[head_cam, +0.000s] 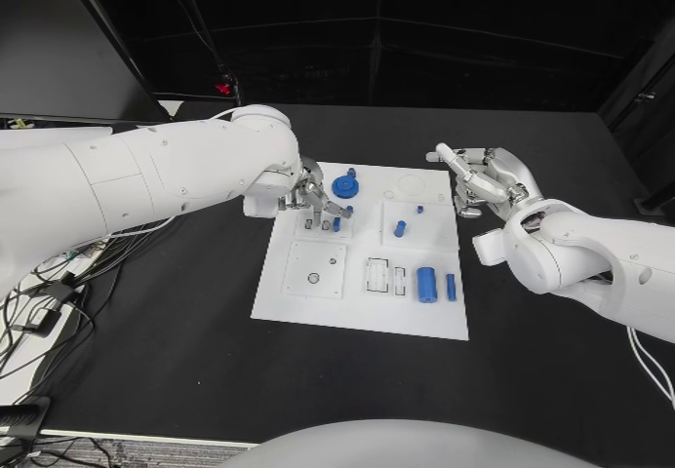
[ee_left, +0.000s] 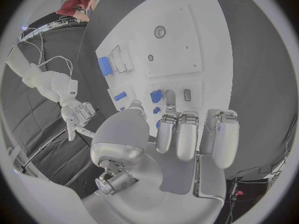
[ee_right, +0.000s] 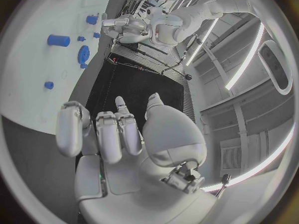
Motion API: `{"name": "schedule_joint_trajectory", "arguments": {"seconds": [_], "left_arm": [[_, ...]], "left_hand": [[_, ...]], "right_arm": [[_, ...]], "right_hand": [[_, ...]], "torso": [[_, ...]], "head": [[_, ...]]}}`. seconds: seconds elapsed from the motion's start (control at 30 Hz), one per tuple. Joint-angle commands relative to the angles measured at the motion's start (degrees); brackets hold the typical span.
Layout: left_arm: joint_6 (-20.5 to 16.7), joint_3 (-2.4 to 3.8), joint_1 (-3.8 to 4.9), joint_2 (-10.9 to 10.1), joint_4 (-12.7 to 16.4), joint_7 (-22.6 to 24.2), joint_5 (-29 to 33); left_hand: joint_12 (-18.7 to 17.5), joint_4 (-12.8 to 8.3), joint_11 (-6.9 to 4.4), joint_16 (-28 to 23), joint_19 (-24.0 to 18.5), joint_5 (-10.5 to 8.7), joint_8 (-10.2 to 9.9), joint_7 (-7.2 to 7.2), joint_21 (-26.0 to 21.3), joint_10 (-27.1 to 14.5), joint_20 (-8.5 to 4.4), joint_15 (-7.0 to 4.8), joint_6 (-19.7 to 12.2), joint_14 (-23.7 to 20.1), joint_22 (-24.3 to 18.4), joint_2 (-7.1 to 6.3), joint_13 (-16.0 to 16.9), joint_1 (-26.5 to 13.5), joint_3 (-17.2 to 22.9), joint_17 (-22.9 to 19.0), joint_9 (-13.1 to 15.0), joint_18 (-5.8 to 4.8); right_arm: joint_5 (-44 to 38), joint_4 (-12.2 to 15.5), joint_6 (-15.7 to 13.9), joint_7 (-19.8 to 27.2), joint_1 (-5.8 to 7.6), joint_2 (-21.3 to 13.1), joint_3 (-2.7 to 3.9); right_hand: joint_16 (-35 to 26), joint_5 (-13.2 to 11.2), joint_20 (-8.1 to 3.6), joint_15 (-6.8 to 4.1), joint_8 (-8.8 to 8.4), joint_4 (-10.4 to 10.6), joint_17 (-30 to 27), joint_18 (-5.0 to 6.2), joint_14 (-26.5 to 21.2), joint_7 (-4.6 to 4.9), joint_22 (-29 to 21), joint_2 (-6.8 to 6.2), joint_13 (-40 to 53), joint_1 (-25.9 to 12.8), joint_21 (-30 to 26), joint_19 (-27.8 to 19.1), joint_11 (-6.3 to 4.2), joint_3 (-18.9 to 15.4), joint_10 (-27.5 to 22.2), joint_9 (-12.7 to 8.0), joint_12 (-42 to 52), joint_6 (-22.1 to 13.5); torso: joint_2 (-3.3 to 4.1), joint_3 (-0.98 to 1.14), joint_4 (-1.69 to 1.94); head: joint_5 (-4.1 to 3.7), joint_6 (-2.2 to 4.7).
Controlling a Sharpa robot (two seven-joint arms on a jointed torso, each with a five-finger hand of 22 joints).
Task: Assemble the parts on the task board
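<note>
The white task board [head_cam: 360,310] lies mid-table. On its far left part my left hand [head_cam: 312,200] reaches down beside a blue gear [head_cam: 346,185]. Its thumb and a finger are open around a small blue part [ee_left: 156,95] standing at the board's slots. A blue peg [head_cam: 400,230] stands near the board's middle. A thick blue cylinder [head_cam: 426,284] and a thinner blue bar [head_cam: 452,286] lie at the near right. My right hand [head_cam: 486,180] hovers off the board's far right corner, fingers apart and holding nothing. The right wrist view shows the gear [ee_right: 83,54] and the left hand [ee_right: 134,27].
A square white plate with holes [head_cam: 315,269] sits on the board's near left part. Black table surface [head_cam: 169,341] surrounds the board. Cables [head_cam: 57,273] trail off the table's left edge.
</note>
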Motion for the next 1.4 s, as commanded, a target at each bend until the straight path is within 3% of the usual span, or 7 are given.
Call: {"name": "schedule_joint_trajectory", "arguments": {"seconds": [0.03,0.2,0.63,0.9,1.4], "left_arm": [[0.36,0.05,-0.26,0.29,-0.80,-0.45,-0.57],[0.32,0.05,-0.62,0.81,-1.80,0.63,-0.71],[0.22,0.05,-1.11,2.93,-3.97,2.08,-0.78],[1.21,0.06,-1.48,4.36,-4.56,2.47,-0.77],[2.56,0.06,-1.80,5.02,-5.32,1.46,-0.76]], "left_hand": [[0.20,-0.05,-0.32,0.05,5.97,-0.03,-0.24,0.00,0.18,5.88,-0.55,-0.42,0.49,6.11,15.07,0.62,15.08,0.05,-0.43,15.08,0.12,-0.37],[0.20,-0.12,-0.35,0.05,5.97,0.10,-0.62,-0.05,0.18,5.88,-0.59,-0.48,0.76,6.11,15.07,0.92,15.08,0.66,-0.43,15.08,0.31,-0.37],[0.20,-0.09,-0.40,0.05,5.97,0.22,-0.98,-0.08,0.18,5.88,-0.64,-0.52,0.99,6.11,15.07,1.24,15.08,1.18,-0.45,15.08,0.53,-0.37],[0.20,-0.15,-0.42,0.05,5.97,0.45,-1.50,-0.11,0.18,5.88,-0.70,-0.57,1.06,6.11,15.07,1.60,15.08,2.12,-0.45,15.08,0.86,-0.37],[0.20,-0.10,-0.41,0.05,5.97,0.97,-2.47,-0.08,0.18,5.88,-0.75,-0.59,1.05,6.11,15.07,2.38,15.08,3.79,-0.40,15.08,1.52,-0.37]], "right_arm": [[0.13,0.11,0.21,0.12,0.07,0.09,0.03],[0.13,0.06,0.09,0.07,0.07,0.13,0.03],[0.13,-0.16,0.08,-0.45,0.07,0.38,0.03],[0.13,-0.19,0.04,-0.65,0.07,0.47,0.03],[0.13,-0.03,-0.02,-0.79,0.08,0.33,0.03]], "right_hand": [[0.14,0.18,-0.26,-0.37,0.35,0.03,15.09,0.94,6.17,0.08,9.80,0.67,14.97,-0.08,-0.36,-0.17,-0.28,-0.27,5.96,0.05,-0.02,-0.43],[0.14,0.23,-0.27,-0.36,0.39,0.03,15.09,0.96,6.17,0.11,9.78,0.83,14.97,0.04,-0.43,-0.20,-0.25,-0.30,5.96,0.05,-0.02,-0.51],[0.14,0.26,-0.27,-0.35,0.41,0.04,15.09,0.97,6.17,0.14,9.76,0.93,14.97,0.12,-0.49,-0.24,-0.24,-0.32,5.96,0.04,-0.02,-0.58],[0.14,0.26,-0.27,-0.35,0.42,0.04,15.09,0.97,6.17,0.14,9.76,0.97,14.97,0.15,-0.48,-0.22,-0.23,-0.32,5.96,0.04,-0.02,-0.60],[0.14,0.28,-0.27,-0.34,0.44,0.05,15.09,0.96,6.17,0.17,9.77,1.05,14.97,0.20,-0.48,-0.21,-0.20,-0.34,5.96,0.04,-0.02,-0.64]], "torso": [[-0.02,-0.04,-0.04],[0.00,0.01,0.13],[-0.03,-0.03,-0.08],[-0.04,0.01,0.00],[-0.04,-0.04,0.10]], "head": [[-0.01,-0.14],[0.01,-0.20],[-0.37,-0.79],[-0.63,-1.00],[-1.01,-1.41]]}}
